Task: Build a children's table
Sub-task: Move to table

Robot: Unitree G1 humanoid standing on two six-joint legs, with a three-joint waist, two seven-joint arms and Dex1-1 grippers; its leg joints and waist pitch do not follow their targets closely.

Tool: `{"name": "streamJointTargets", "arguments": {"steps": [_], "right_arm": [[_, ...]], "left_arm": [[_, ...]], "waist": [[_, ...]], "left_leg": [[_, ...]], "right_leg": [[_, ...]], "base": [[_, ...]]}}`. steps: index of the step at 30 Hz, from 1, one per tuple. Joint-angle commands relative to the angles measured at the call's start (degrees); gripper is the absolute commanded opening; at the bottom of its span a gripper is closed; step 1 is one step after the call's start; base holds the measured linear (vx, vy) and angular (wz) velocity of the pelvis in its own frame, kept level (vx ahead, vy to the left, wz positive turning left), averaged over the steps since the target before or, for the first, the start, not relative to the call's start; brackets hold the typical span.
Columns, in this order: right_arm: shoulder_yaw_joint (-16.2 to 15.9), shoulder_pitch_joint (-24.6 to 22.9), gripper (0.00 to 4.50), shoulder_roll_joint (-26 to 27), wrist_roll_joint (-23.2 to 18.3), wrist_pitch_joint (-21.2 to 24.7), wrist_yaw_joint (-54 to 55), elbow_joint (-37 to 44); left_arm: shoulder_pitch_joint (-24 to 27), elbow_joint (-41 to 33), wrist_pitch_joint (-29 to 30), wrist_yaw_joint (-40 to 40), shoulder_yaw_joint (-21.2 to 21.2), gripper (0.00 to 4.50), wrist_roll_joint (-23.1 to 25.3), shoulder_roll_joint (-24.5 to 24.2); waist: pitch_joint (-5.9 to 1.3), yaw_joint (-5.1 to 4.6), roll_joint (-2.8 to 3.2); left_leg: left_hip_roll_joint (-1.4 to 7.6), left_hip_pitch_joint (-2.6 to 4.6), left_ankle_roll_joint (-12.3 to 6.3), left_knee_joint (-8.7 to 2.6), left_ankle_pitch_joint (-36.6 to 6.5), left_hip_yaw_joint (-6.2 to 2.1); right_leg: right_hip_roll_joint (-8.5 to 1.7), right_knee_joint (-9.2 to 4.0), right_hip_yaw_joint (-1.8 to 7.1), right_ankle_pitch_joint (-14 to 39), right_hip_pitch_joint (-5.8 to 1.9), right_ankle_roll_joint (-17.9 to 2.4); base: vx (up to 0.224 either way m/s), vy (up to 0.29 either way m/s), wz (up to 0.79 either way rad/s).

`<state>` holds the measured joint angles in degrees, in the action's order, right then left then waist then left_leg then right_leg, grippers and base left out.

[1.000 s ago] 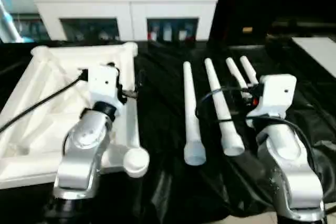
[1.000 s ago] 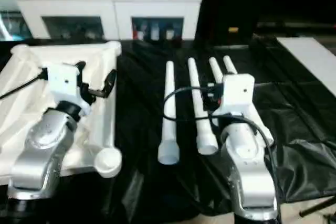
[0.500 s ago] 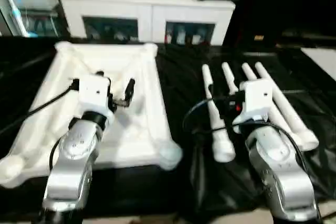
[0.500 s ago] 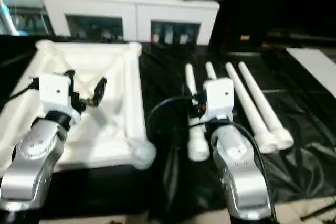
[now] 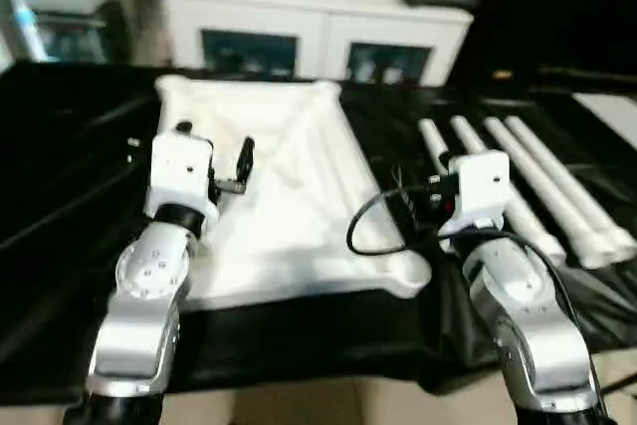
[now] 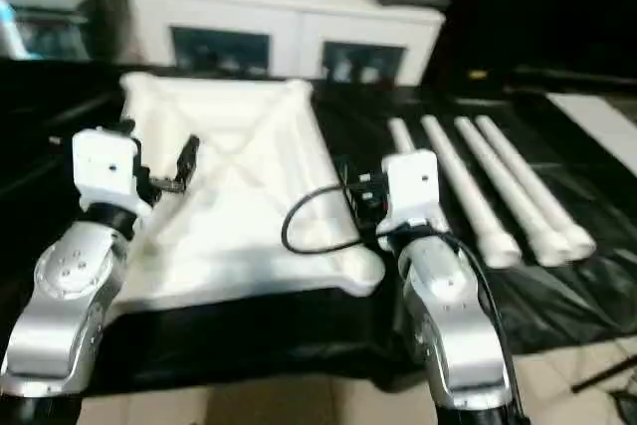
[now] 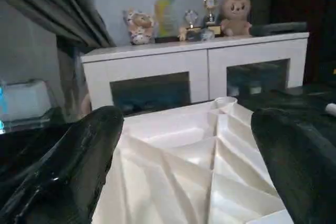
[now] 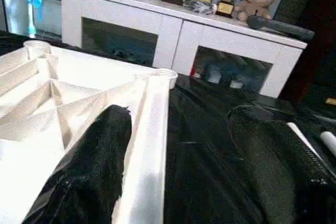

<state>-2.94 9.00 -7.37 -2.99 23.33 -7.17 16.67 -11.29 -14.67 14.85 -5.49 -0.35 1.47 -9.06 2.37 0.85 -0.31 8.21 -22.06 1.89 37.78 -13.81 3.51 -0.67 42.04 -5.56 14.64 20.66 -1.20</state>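
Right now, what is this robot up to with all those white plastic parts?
It is setting out to build a children's table. The white tabletop lies upside down on a black cloth, ribs facing up. Four white legs lie side by side to its right, none fitted yet. The left tool hovers open over the tabletop, and the right tool is open above its right edge. Neither holds anything.

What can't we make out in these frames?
- Tabletop: near-left corner socket hidden behind the left forearm in the head views.
- Legs: the leftmost one's near end is covered by the right wrist; whether any leg touches its neighbour is too blurred to tell.
- Cabinet: what sits behind its glass doors is too dark.
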Motion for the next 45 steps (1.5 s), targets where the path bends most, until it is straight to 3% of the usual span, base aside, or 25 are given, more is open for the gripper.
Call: {"name": "streamJointTargets", "arguments": {"steps": [1, 3, 6, 7, 8, 9, 11, 13, 14, 15, 16, 18, 19, 20, 22, 23, 25, 27, 28, 31, 33, 36, 37, 40, 45], "right_arm": [[1.71, -0.06, 3.31, -1.06, 0.77, -0.41, 0.51, -0.57], [1.77, -0.02, 3.31, -1.11, 0.81, -0.4, 0.62, -0.54], [1.6, -0.01, 3.31, -1.49, 1.3, -0.51, 0.81, -0.43], [1.55, -0.04, 3.31, -1.54, 1.39, -0.49, 0.85, -0.44], [1.48, -0.1, 3.31, -1.63, 1.54, -0.49, 0.89, -0.46], [1.41, -0.19, 3.31, -1.76, 1.71, -0.56, 0.93, -0.5], [1.48, -0.34, 3.31, -1.71, 1.91, -0.75, 0.86, -0.58], [1.63, -0.4, 3.31, -1.68, 2.03, -0.83, 0.85, -0.64], [1.72, -0.4, 3.31, -1.64, 2.01, -0.78, 0.9, -0.67], [1.95, -0.32, 3.31, -1.58, 1.95, -0.77, 1.15, -0.8], [2.17, -0.16, 3.31, -1.61, 1.68, -0.63, 1.31, -0.88], [2.27, -0.09, 3.31, -1.73, 1.52, -0.56, 1.32, -0.88], [2.25, -0.12, 3.31, -1.84, 1.59, -0.63, 1.3, -0.83], [2.23, -0.15, 3.31, -1.89, 1.63, -0.68, 1.27, -0.8], [2.11, -0.29, 3.31, -2.14, 1.88, -0.79, 1.05, -0.65], [1.69, -0.43, 3.31, -2.69, 2.53, -0.91, 0.65, -0.48], [1.72, -0.75, 3.31, -2.64, 2.11, -0.81, 0.13, -0.38], [1.69, -0.89, 3.31, -2.73, 2.26, -0.79, 0.26, -0.39], [2.12, -0.85, 3.31, -2.41, 2.01, -0.63, 0.67, -0.47], [3.13, -0.55, 3.31, -1.94, 1.14, -0.24, 1.23, -0.75], [3.31, -0.5, 3.31, -2.09, 1.1, -0.18, 1.34, -0.81], [3.26, -0.57, 3.31, -2.38, 1.29, -0.17, 1.29, -0.69], [3.29, -0.58, 3.31, -2.39, 1.29, -0.14, 1.28, -0.65], [3.79, -0.3, 3.31, -2.26, 1.5, 0.08, 1.28, -0.8], [2.22, -0.19, 3.31, -3.67, 3.11, -0.63, 0.55, -0.74]], "left_arm": [[-0.98, 1.34, 0.08, -0.3, -2.55, 4.5, 0.29, 0.94], [-1.16, 1.46, 0.04, -0.2, -2.73, 4.5, 0.46, 1.05], [-1.52, 1.83, 0.07, -0.25, -2.51, 4.5, 0.63, 1.25], [-1.58, 1.86, 0.07, -0.26, -2.52, 4.5, 0.63, 1.28], [-1.64, 1.92, 0.07, -0.26, -2.54, 4.5, 0.61, 1.34], [-1.78, 2.04, 0.07, -0.23, -2.57, 4.5, 0.62, 1.43], [-2.01, 2.26, 0.07, -0.13, -2.61, 4.5, 0.65, 1.58], [-2.33, 2.43, 0.69, 0.46, -2.46, 4.5, 0.65, 1.91], [-2.4, 2.48, 0.87, 0.57, -2.04, 4.5, -0.1, 2.39], [-2.46, 2.45, 1.45, 0.99, -1.77, 4.5, 0.0, 2.57], [-2.54, 2.68, 1.56, 0.95, -1.39, 4.5, 0.1, 2.45], [-2.55, 3.05, 1.92, 0.58, -1.33, 4.5, 0.42, 1.95], [-2.51, 3.21, 1.76, 0.44, -1.37, 4.5, 0.54, 1.76], [-2.47, 3.27, 1.63, 0.38, -1.42, 4.5, 0.62, 1.66], [-2.22, 3.32, 1.21, 0.06, -1.7, 4.5, 0.81, 1.18], [-1.93, 3.21, 0.66, -0.52, -1.93, 4.5, 0.62, 0.88], [-1.61, 2.96, 0.47, -1.16, -2.26, 4.5, 0.46, 0.72], [-1.37, 2.68, 0.65, -1.46, -2.5, 4.5, 0.73, 0.66], [-1.32, 2.46, 0.78, -1.55, -2.66, 4.5, 1.02, 0.49], [-1.33, 2.29, 0.84, -1.68, -2.75, 4.5, 0.96, 0.49], [-1.29, 2.25, 0.85, -1.74, -2.81, 4.5, 0.85, 0.63], [-1.31, 2.43, 0.68, -1.75, -3.08, 4.5, 0.66, 0.61], [-1.31, 2.45, 0.65, -1.79, -3.1, 4.5, 0.63, 0.6], [-1.47, 2.85, 0.57, -2.02, -3.02, 4.5, 0.42, 0.82], [-1.52, 2.88, 0.56, -2.07, -2.95, 4.5, 0.33, 1.02]], "waist": [[-4.03, -0.66, 2.56], [-4.0, -0.77, 1.84], [-3.58, -1.05, -1.2], [-3.39, -0.25, -3.26], [-4.18, 1.99, -4.84], [-3.24, 1.92, -4.89], [-3.45, 1.75, -4.17], [-4.17, 1.84, -0.72], [-5.32, 0.69, 2.31], [-5.17, 0.06, 1.2], [-4.91, 0.62, 1.24], [-4.3, 1.04, 0.61], [-4.72, 1.56, -1.54], [-4.17, 2.34, -1.75], [-4.37, 3.28, -4.13], [-3.96, 3.45, -3.41], [-3.16, 3.4, -1.81], [-2.27, 1.87, -0.87], [-1.89, 0.68, 0.28], [-0.15, -0.12, 0.05], [0.24, -0.49, 0.98], [-0.45, -1.36, 0.7], [-1.51, -1.33, 0.32], [-2.36, -1.31, 0.19], [-3.96, -2.09, 0.83]], "left_leg": [[9.26, 4.4, 1.09, -9.97, -4.42, -6.93], [9.21, 4.27, -4.17, -10.1, -2.21, -6.6], [6.17, 1.84, -15.31, -10.55, -9.58, -4.28], [-1.26, -1.15, -13.57, -3.69, -12.6, 0.64], [-3.72, -2.11, -10.0, 8.42, -12.61, 5.13], [-2.98, -4.41, -7.05, 9.45, -10.89, 4.71], [-2.47, -3.19, -4.95, 8.47, -13.33, 4.49], [0.54, -1.27, -7.01, 1.68, -8.89, 2.85], [15.87, 5.43, -13.12, -6.16, 7.0, -6.61], [18.68, 5.52, -15.15, -5.75, 21.16, -6.75], [13.03, 5.28, -20.1, -3.62, 34.2, -4.56], [9.01, 3.35, -26.46, -3.34, 38.13, -1.35], [2.64, 1.73, -24.16, -0.32, 30.5, 2.07], [0.14, -2.06, -16.4, -0.12, 20.03, 2.43], [1.15, -1.04, -6.7, -1.95, 5.03, 3.23], [1.08, -1.17, -3.12, -3.76, 1.19, 3.46], [0.45, -2.86, -4.98, -5.87, -2.7, 0.62], [0.72, -2.18, -2.8, -6.71, -14.41, -0.9], [2.64, 3.08, 1.38, -6.08, -22.3, 0.59], [3.56, 6.39, 4.46, -6.99, -37.78, 1.5], [4.8, 6.04, 4.85, -9.31, -44.39, 1.0], [3.53, 4.84, 4.27, -9.25, -39.0, 1.8], [2.8, 3.1, 2.34, -8.87, -28.01, 2.81], [2.78, 2.22, -0.48, -8.94, -15.74, 3.64], [2.06, 4.69, -9.82, -7.43, 3.05, 3.39]], "right_leg": [[-2.88, -0.37, 1.46, 5.05, 3.78, 1.04], [-3.46, -1.08, 2.12, 3.48, 3.83, -0.1], [-5.07, -5.78, 4.2, -0.15, 1.15, -13.54], [-7.07, -12.19, 5.31, 1.1, -0.47, -26.21], [-9.19, -14.48, 6.11, 6.64, -2.12, -30.28], [-9.54, -13.3, 6.51, 2.97, -2.77, -29.06], [-9.7, -13.72, 6.37, 2.34, -3.09, -25.37], [-7.21, -15.13, 4.43, 3.82, -3.95, -15.23], [-3.35, -6.37, -0.98, 4.51, 1.51, -1.52], [-4.45, 2.36, 0.21, 11.57, 7.07, 5.69], [-4.66, 4.56, 2.0, 7.1, 9.35, 5.36], [-4.7, 1.46, 3.71, -0.03, 7.63, 3.7], [-5.7, -6.08, 6.27, -9.77, 4.3, 3.56], [-10.47, -7.34, 7.9, -11.61, 1.05, 4.41], [-8.63, -8.5, 7.79, -8.63, 0.35, 5.85], [-7.84, -8.95, 7.0, -6.36, -0.5, 7.19], [-9.52, -10.14, 2.45, -2.31, -2.24, 7.8], [-10.12, -12.53, -0.34, 21.09, -3.45, 2.9], [-8.53, -14.43, 0.57, 32.97, -0.27, 0.06], [-5.92, -15.55, -1.66, 38.14, 0.51, -1.33], [-5.06, -13.69, -1.41, 31.12, -1.42, -1.47], [-6.43, -14.4, 0.03, 30.45, -3.46, -2.04], [-7.25, -14.89, 1.26, 30.29, -5.45, -3.27], [-6.72, -14.4, 1.72, 22.89, -6.47, -5.36], [-4.46, -11.02, 0.98, -0.31, -5.93, -11.29]], "base": [[0.0, 0.0, 0.0], [-0.037, -0.082, -0.04], [-0.037, -0.213, 0.01], [-0.026, -0.273, 0.01], [-0.022, -0.259, 0.01], [-0.022, -0.259, 0.01], [-0.03, -0.223, 0.02], [-0.039, -0.193, 0.09], [-0.047, -0.175, 0.18], [-0.047, -0.175, 0.18], [-0.037, -0.148, 0.04], [-0.045, -0.131, -0.01], [-0.051, -0.162, -0.02], [-0.1, -0.208, -0.07], [-0.108, -0.214, -0.04], [-0.072, -0.17, -0.06], [-0.069, -0.146, 0.02], [-0.068, -0.078, 0.45], [-0.063, -0.041, 0.59], [-0.026, -0.027, 0.25], [0.0, 0.0, 0.0], [0.0, 0.0, 0.0], [0.067, 0.036, -0.11], [0.078, 0.029, -0.07], [0.142, 0.021, 0.0]]}}
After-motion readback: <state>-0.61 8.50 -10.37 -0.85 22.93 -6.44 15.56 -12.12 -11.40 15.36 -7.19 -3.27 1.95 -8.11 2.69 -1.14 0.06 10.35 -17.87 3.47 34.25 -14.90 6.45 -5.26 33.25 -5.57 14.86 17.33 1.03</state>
